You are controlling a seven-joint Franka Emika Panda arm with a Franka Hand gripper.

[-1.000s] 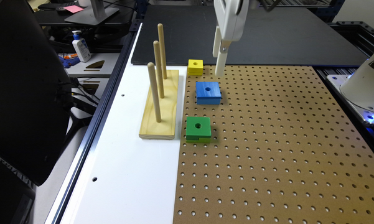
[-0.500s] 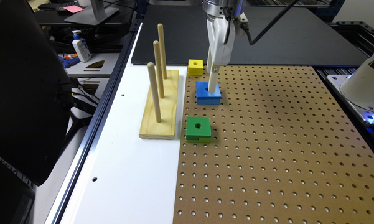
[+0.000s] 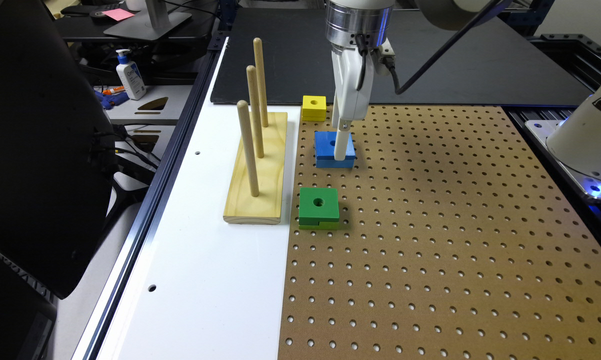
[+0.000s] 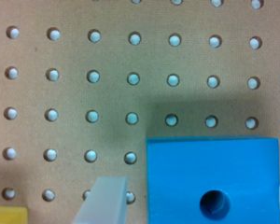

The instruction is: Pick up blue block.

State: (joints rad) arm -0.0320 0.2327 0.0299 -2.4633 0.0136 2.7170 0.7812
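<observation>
The pincer (image 3: 341,145) has come down and is barely moving now: earlier it was hanging above and behind the blue block (image 3: 334,148), beside the yellow block (image 3: 314,107), and now its white tips are sitting level with the blue block itself. The block is lying flat on the perforated brown worktop (image 3: 455,225), where it has been all along, between the yellow block behind it and the green block (image 3: 319,205) in front.

In the wrist view the fingers are standing apart, one pale finger (image 4: 102,200) just off one side of the blue block (image 4: 213,179) and a sliver of the other at the opposite side, so the block is sitting between them, not yet squeezed. That suggests the approach is nearly finished and closing is the step now due.

Room is looking adequate. The yellow block (image 4: 8,214) is sitting near the outer side of one finger, apart from it, while the green block is staying well apart. The wooden peg stand (image 3: 256,167) with its three upright dowels is standing on the white strip at the exterior view's left, near the blue block; a straight lift should be passing clear of it, whereas drifting that way could be risking a knock.
</observation>
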